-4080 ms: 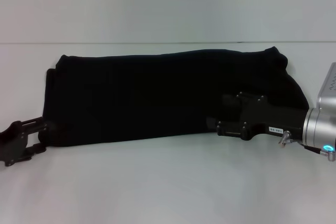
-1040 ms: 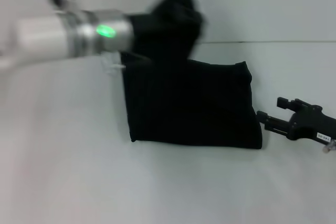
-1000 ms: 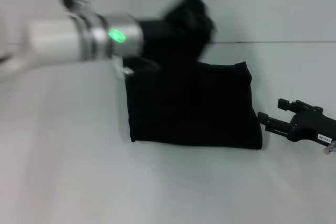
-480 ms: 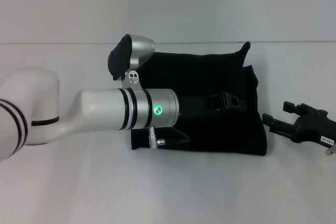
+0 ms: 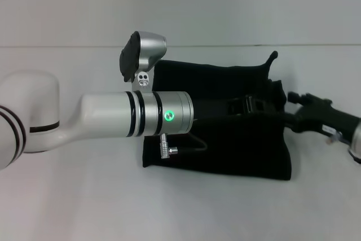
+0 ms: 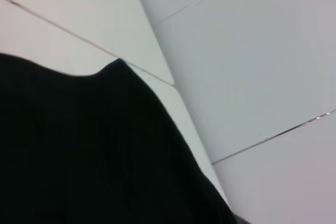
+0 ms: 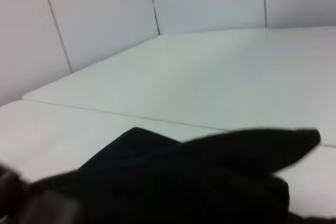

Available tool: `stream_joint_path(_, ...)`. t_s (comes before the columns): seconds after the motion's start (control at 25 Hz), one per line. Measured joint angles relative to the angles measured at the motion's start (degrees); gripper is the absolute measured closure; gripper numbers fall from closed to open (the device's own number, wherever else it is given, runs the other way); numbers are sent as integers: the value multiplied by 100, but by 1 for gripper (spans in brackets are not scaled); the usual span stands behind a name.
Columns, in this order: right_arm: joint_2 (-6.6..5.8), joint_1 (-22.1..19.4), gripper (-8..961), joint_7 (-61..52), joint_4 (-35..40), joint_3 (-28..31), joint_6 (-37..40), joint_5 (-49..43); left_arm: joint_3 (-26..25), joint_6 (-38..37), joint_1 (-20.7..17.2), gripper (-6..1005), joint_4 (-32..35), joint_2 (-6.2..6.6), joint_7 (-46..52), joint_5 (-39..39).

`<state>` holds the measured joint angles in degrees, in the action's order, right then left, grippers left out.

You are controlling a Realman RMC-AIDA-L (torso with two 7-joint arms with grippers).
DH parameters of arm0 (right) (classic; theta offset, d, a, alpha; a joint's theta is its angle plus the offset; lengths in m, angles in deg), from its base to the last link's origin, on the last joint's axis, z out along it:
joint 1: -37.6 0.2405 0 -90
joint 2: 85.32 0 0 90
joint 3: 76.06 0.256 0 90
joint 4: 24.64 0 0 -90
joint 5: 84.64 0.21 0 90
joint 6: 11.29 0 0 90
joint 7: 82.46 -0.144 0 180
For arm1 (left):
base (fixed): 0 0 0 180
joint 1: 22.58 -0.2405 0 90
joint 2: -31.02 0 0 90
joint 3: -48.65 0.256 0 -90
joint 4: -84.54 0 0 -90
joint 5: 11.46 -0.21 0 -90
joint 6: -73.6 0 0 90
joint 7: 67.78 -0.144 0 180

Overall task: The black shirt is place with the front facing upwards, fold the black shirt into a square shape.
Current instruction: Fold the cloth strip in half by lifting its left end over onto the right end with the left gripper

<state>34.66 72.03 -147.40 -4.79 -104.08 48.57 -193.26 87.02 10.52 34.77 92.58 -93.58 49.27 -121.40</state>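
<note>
Pale grey panelled walls close off the back of the room, and a flat white counter (image 5: 84, 207) runs across in front of them with a thin seam line along its far part. From the left, the white and silver left arm (image 5: 107, 117) stretches across level above the counter, a green light glowing on its wrist ring, and its black left gripper (image 5: 243, 106) lies over the middle of the cloth; I cannot tell whether its fingers are spread or pinched. From the right edge, the right arm comes in low, and the dark right gripper (image 5: 294, 99) sits at the cloth's right border, its fingers too lost against the black for me to tell their state. The large plain black short-sleeved cloth shirt (image 5: 225, 145) lies on the middle of the counter as a roughly square folded bundle, one small corner poking up at its far right.

Four seconds ago the shirt lay as a long band across the counter with a gripper at each end. Half a second ago the right gripper stood clear of the cloth to the right; now it reaches the edge.
</note>
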Motion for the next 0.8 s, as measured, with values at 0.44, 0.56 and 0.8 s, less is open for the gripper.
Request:
stream_joint_path(0.44, -10, 397, 113, -19, -153, 3, -494, -5, 2, -208, -222, 954, 109, 17, -12, 9)
stream_joint_path(0.56, -13, 449, 113, -19, -141, -5, -654, -3, 28, -280, -239, 954, 146, 16, -13, 14)
stream_joint_path(0.8, 6, 685, 113, -20, -150, 35, -1198, 161, 219, -614, -263, 954, 212, 18, -20, -61)
